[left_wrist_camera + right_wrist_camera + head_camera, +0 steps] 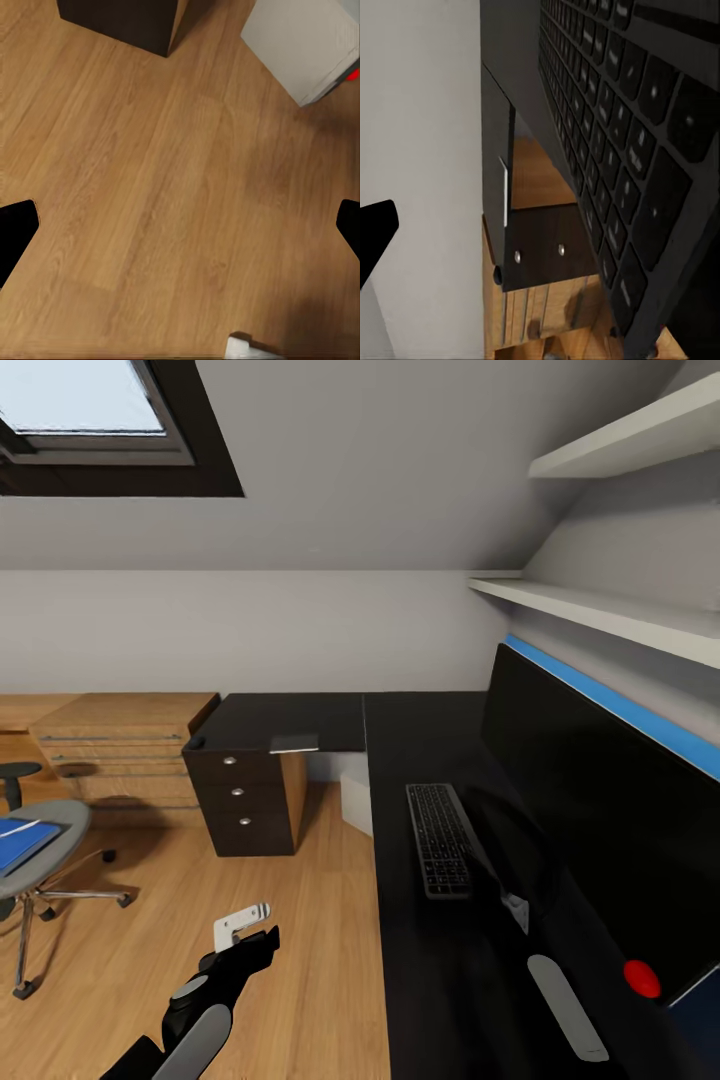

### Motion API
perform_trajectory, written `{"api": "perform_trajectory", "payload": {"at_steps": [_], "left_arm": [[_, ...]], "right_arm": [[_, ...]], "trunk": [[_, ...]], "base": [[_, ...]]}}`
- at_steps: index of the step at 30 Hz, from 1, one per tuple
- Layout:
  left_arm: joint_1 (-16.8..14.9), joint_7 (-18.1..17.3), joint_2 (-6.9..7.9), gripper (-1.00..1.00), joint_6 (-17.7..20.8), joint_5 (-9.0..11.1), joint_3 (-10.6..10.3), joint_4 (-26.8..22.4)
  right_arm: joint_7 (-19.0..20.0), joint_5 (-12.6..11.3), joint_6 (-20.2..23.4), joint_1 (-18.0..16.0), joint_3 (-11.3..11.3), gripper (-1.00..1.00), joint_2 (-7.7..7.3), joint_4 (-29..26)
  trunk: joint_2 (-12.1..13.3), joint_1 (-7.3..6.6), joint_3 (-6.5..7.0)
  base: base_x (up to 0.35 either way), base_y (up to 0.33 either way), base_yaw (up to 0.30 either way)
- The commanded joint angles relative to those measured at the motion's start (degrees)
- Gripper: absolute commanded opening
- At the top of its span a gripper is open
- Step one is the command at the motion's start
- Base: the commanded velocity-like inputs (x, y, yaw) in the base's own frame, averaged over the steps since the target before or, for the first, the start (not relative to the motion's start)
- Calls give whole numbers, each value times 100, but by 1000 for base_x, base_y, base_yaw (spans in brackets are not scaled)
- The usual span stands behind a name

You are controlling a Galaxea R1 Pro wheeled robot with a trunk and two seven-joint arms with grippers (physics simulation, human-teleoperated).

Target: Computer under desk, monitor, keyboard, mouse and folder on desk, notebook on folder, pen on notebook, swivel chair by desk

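The desk has a glossy black top, and the wide black monitor stands on it at the right. In front of the screen lies the keyboard. My right gripper is close over the keyboard's edge; one dark fingertip shows spread wide, holding nothing. The pale computer stands on the floor under the desk. At the far left, the swivel chair carries the blue folder with a thin white pen on it. My left gripper hangs open over bare floor.
A dark drawer unit stands under the desk's far wing, with low light-wood cabinets beyond it. White shelves jut out above the monitor. Wooden floor lies between the chair and the desk.
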Motion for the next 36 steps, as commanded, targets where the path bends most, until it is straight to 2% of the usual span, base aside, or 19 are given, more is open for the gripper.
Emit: {"api": "perform_trajectory", "payload": {"at_steps": [1, 11, 36], "left_arm": [[-7, 40, 10, 100, 17, 27, -12, -8], [-7, 40, 67, 100, 17, 44, -12, -16], [-7, 38, 70, 100, 23, 58, 10, 12]], "right_arm": [[12, -40, 39, -3, -22, 100, 7, 0], [12, -40, 39, -3, -23, 100, 7, 0], [12, -30, 35, -3, 21, 100, 40, 15]], "trunk": [[-5, -2, -7], [-5, -2, -7], [-5, -2, -7]], "base": [[-292, 0, 0], [-326, 0, 0], [-334, 0, 0]]}}
